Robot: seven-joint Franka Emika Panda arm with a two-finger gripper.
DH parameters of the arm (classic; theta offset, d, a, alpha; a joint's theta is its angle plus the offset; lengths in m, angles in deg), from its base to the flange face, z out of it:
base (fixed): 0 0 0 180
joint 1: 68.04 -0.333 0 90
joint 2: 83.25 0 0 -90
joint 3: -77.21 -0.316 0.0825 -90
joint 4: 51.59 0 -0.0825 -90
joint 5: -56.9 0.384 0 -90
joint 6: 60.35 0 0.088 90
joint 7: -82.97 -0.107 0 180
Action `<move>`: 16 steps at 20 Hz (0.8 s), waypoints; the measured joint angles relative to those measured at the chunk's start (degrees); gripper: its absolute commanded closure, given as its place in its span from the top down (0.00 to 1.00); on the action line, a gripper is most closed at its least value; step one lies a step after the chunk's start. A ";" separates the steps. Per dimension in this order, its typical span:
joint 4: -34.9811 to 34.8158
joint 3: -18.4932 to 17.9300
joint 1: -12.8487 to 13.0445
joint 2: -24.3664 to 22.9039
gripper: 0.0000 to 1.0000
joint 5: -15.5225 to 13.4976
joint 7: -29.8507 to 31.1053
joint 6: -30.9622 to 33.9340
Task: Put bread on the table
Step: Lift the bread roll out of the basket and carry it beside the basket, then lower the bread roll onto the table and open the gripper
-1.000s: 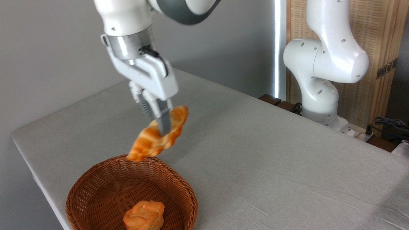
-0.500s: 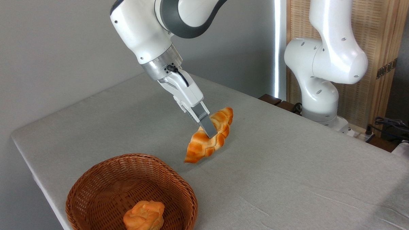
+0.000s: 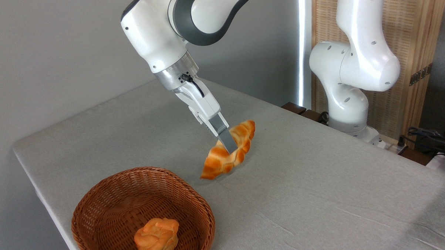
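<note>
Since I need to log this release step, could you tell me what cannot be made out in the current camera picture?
- Whether the bread touches the table: its low tip is motion-blurred.
- The gripper: its far finger is hidden behind the bread.
- The basket: its near rim is cut off by the bottom edge.
- The bun: its underside is cut off likewise.

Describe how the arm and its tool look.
The arm has glossy white rounded shells with dark grey joint bands and a silver metal wrist ring. A short black cable loops at the wrist. The tool is a white block with flat grey fingers.
</note>
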 measured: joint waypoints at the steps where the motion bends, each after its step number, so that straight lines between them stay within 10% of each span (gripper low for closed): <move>1: 0.00 0.00 0.00 0.18 1.00 0.00 0.00 -0.11; 16: 2.53 -0.55 -0.41 0.28 1.00 -6.89 0.00 -1.22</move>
